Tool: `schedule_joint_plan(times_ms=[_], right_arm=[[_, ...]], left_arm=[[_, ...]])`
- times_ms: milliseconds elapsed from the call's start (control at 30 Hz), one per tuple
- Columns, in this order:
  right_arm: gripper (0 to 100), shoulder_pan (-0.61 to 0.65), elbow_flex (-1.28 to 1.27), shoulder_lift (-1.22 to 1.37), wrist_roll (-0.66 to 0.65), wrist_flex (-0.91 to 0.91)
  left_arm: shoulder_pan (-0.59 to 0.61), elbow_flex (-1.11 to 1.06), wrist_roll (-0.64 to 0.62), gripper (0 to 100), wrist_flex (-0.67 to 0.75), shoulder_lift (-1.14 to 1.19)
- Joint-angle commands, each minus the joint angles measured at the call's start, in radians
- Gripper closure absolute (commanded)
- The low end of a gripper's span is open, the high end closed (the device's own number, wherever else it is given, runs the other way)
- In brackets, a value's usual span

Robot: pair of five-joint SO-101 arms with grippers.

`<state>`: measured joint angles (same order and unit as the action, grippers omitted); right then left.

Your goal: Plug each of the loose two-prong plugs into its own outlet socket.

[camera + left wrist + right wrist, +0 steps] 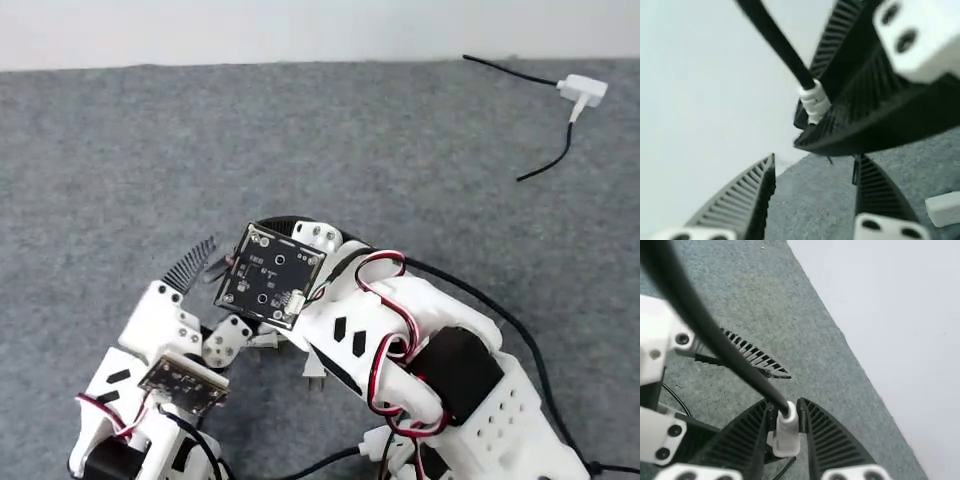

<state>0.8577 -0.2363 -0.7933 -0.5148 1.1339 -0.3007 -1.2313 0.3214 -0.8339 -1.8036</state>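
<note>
**High view.** Both arms crowd the near edge of the grey mat (120, 150). The left gripper (200, 262) sits near-left, with one ribbed finger pointing far-right toward the right arm's camera board (270, 275). Far right, well apart from both arms, the far plug (583, 91) lies on the mat. Two black cord ends leave it, one running far-left and one curling near-left. I cannot tell whether it is a bare plug or one already mated with a socket. The right arm is the nearer to it.

**Left wrist view.** The left gripper (815, 170) stands wide with nothing between its fingers. Just past its tips, the right gripper (805, 127) pinches the held plug (814, 102). Its cord (775, 40) climbs away from it. A white block (942, 209) lies on the mat close by. It may be a socket, but it is cut off at the edge and I cannot say.

**Right wrist view.** The right gripper (785, 405) is clamped narrow on the held plug (787, 435). The plug's long axis runs along the fingers, with the cord end out at the tips and the prongs hidden. The next move likely turns on where those prongs face. The left gripper, just beside it, is the nearer helper.

**Count.** There are at least two plugs, two grippers and several other white pieces.
</note>
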Motion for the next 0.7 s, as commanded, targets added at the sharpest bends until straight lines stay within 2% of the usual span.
schedule_joint_plan(times_ms=[0,167,367,667], right_arm=[[99.0,0.008,0.044,0.002,0.011,0.007],[99.0,0.008,0.044,0.002,0.011,0.018],[99.0,0.004,0.043,0.002,0.011,0.058],[99.0,0.002,0.028,0.002,0.011,0.056]], left_arm=[[0.017,0.007,-0.011,75,0.046,-0.002],[0.026,0.007,-0.006,75,0.048,-0.002],[0.106,0.008,-0.005,75,0.052,-0.002],[0.11,0.015,-0.005,75,0.049,-0.005]])
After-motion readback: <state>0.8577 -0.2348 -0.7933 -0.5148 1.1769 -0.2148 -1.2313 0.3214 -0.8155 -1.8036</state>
